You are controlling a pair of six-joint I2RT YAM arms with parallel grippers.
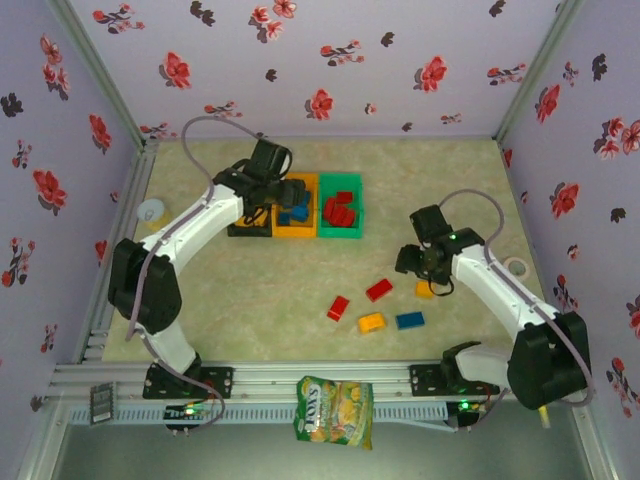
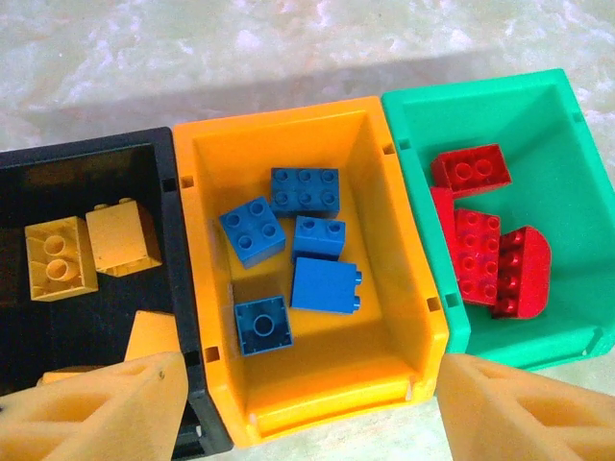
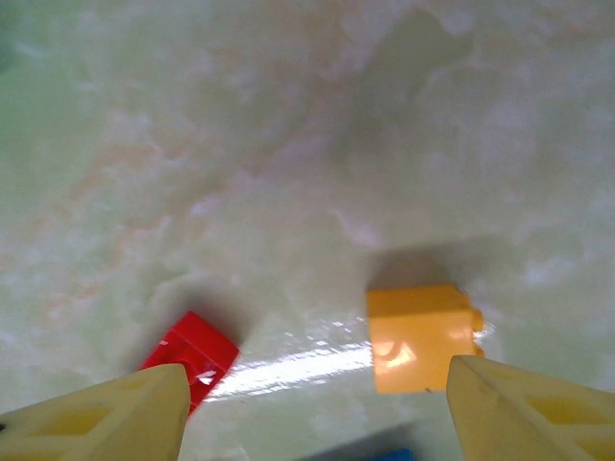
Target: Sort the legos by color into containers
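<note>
Three joined bins stand at the back of the table: black (image 2: 86, 317), orange (image 2: 404, 250), green (image 2: 567, 182). Yellow legos (image 2: 120, 238) lie in the black bin, several blue legos (image 2: 252, 230) in the orange bin, red legos (image 2: 478, 254) in the green one. My left gripper (image 2: 307, 413) hovers open above the orange bin (image 1: 296, 207), holding nothing. My right gripper (image 3: 312, 413) is open low over the table, with a yellow lego (image 3: 423, 336) just inside its right finger and a red lego (image 3: 192, 351) by its left finger. More loose legos lie mid-table: red (image 1: 338, 308), yellow (image 1: 371, 322), blue (image 1: 410, 320).
A yellow-green snack bag (image 1: 335, 408) hangs at the near edge between the arm bases. One white tape roll (image 1: 150, 212) sits at the left wall, another (image 1: 515, 267) at the right. Floral walls close in three sides.
</note>
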